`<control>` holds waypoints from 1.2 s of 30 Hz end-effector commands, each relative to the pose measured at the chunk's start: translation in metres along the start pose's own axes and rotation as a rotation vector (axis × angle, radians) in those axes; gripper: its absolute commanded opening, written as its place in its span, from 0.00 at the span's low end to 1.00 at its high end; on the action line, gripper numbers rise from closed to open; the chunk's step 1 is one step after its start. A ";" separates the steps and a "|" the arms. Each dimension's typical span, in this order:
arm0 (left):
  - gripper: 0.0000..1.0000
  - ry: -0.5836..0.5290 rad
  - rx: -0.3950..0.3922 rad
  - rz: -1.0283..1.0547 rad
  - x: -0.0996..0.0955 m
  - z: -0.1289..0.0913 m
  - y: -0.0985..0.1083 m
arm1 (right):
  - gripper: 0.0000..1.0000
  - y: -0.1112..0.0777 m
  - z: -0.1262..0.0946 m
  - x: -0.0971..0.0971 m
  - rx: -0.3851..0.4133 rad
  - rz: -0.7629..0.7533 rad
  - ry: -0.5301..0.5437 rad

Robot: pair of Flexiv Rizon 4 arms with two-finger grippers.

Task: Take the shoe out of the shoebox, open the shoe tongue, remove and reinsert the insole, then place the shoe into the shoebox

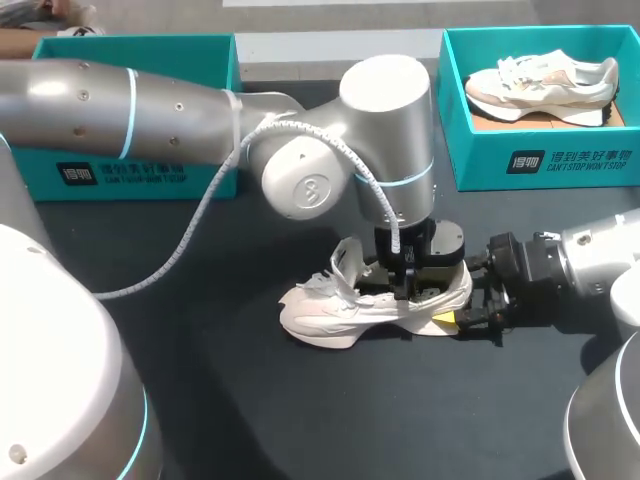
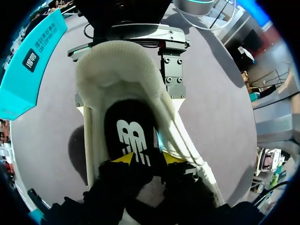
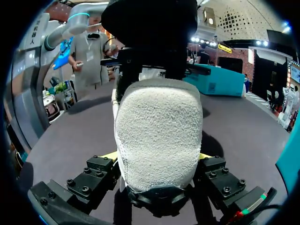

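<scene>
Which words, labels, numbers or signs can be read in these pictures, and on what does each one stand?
Right shoebox front: a white square mark, a line of characters and a line of small capitals; brand print, so left unquoted.
Left shoebox front: the same print.
Insole in the shoe: a white logo, no words.
Numbers: none seen.

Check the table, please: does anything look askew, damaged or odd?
Nothing stands out. The shoe stands on its sole on the table, heel held by the right gripper, tongue raised and laces loose, as the task needs. The second shoe lies neatly in its box.
</scene>
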State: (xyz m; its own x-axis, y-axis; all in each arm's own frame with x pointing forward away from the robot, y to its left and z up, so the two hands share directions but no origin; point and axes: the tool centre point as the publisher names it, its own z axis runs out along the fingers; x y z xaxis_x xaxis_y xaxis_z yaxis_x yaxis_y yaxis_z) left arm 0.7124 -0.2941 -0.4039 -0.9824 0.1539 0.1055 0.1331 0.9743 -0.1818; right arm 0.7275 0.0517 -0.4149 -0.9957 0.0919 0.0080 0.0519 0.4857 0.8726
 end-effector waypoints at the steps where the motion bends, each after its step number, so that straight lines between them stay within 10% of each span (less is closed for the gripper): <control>1: 0.00 -0.061 -0.013 -0.017 0.004 0.012 0.001 | 0.00 -0.002 0.006 -0.001 0.005 0.002 -0.002; 36: 0.00 0.104 0.161 -0.092 0.015 -0.085 0.016 | 0.00 -0.002 0.006 -0.001 0.005 0.002 -0.002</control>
State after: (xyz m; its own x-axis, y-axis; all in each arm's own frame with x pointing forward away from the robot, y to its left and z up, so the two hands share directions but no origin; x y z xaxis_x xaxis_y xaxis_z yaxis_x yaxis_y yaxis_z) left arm 0.7099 -0.2662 -0.3272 -0.9704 0.0844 0.2264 0.0107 0.9510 -0.3089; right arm 0.7278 0.0520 -0.4145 -0.9957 0.0923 0.0087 0.0526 0.4854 0.8727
